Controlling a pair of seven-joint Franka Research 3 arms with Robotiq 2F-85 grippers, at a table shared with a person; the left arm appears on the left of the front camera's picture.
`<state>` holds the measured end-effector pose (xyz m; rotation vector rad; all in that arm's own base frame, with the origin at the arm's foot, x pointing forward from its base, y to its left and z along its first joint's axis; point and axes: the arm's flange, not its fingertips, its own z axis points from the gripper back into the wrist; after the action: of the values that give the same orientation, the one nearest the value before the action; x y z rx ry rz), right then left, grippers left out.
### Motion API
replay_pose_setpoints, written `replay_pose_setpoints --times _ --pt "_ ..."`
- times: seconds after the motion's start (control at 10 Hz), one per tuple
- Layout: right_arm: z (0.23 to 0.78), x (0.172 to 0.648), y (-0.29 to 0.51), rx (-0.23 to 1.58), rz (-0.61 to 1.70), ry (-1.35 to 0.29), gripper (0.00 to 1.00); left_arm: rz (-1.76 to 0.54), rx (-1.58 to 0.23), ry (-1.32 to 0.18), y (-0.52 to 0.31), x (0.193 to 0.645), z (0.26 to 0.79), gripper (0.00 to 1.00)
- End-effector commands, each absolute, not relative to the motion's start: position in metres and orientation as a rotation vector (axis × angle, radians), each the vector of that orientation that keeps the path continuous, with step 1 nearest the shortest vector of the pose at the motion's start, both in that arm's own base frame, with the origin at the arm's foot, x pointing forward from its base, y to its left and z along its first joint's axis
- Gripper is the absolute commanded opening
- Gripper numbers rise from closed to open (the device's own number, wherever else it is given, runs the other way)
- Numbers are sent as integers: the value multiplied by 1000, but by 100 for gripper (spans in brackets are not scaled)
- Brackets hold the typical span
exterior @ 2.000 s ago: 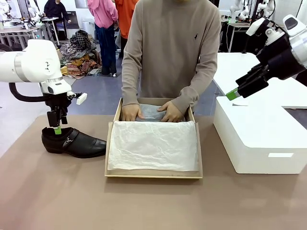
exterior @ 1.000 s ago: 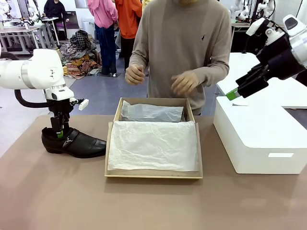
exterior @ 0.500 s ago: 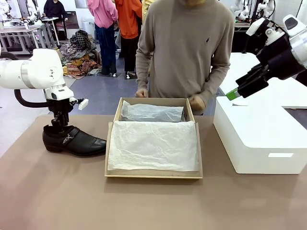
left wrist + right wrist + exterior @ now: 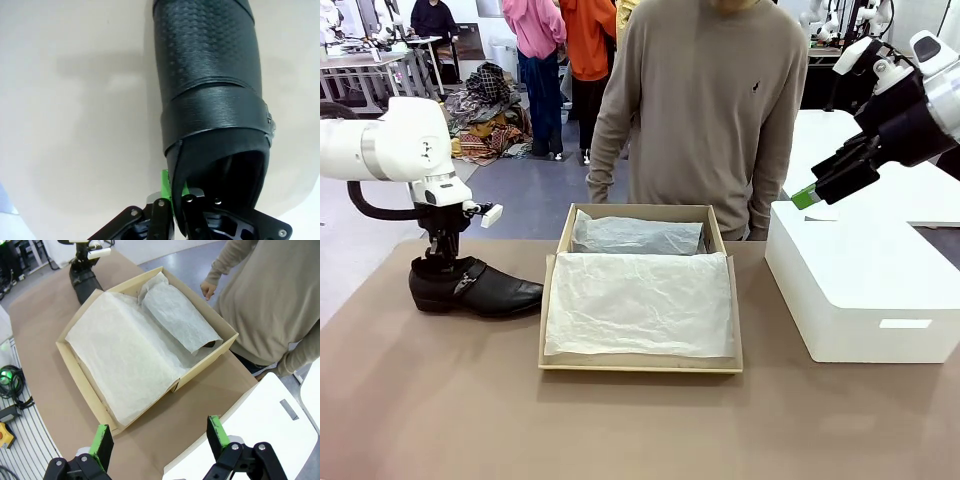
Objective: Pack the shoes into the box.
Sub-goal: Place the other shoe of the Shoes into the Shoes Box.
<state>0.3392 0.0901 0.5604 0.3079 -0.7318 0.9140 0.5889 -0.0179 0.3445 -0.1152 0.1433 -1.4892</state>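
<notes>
Shoe (image 4: pixel 210 75) collar pinched in left claw (image 4: pixel 176 193), clear from wrist | right claw (image 4: pixel 160 435) wide, facing box (image 4: pixel 205 362)

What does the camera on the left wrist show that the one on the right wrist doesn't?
Left wrist: a close-up of the left gripper pinching the black shoe at its side rim, plus its strap. Right wrist: the open right gripper, with the tan box, its tissue paper, the white box and the person beyond. Both: the black shoe and the brown table.
</notes>
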Motion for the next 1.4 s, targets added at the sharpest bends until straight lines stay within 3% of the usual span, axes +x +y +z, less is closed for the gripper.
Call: replay_pose_setpoints --times 0.0,0.3,1.0,1.2,1.3 --pt "560 339 90 310 914 -738 100 -1469 -56 152 -12 586 350 0" --pt "560 339 90 310 914 -738 100 -1382 -57 99 8 588 376 0" --pt "560 339 90 310 914 -738 100 -865 -226 95 17 574 470 0" --pt "560 339 90 310 914 -738 100 -804 -228 98 15 567 479 0" --pt "560 339 90 310 914 -738 100 -878 -210 114 18 569 467 0"
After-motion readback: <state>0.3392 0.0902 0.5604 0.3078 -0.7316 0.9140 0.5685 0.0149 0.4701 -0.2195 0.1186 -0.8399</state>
